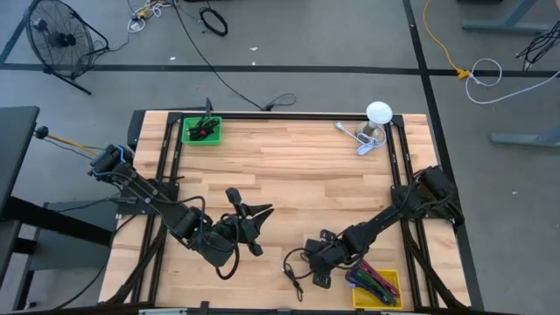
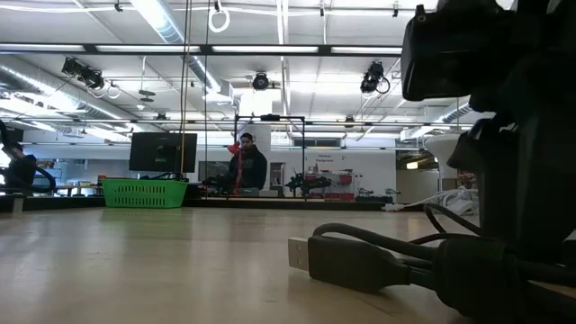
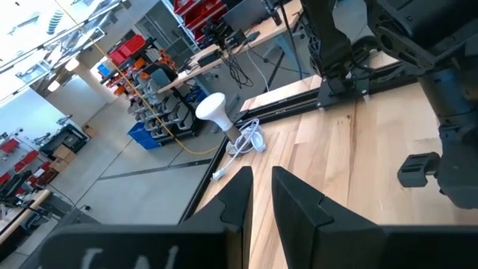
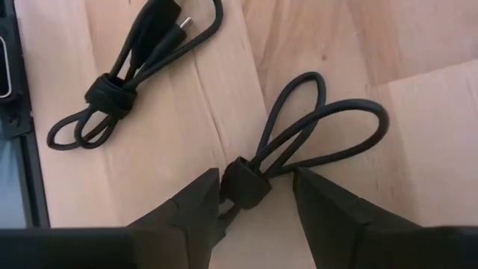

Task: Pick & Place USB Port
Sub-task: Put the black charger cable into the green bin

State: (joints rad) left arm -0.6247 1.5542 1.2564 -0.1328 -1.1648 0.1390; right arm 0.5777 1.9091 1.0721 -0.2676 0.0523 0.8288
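The right gripper (image 4: pixel 254 202) is low over the table (image 1: pixel 306 166) near its front edge, just right of the middle. Its fingers (image 4: pixel 190 213) stand apart on either side of the strap of a bundled black USB cable (image 4: pixel 299 142) — around it, not pressed shut on it. The cable's loops lie flat on the wood. A second bundled cable (image 4: pixel 127 75) lies just beside it. The left gripper (image 1: pixel 254 223) hangs over the front middle of the table, its fingers (image 3: pixel 239 198) nearly together with only a narrow gap and nothing between them. A green basket (image 1: pixel 202 130) sits at the back left corner — a white lamp (image 1: pixel 376 118) at the back right.
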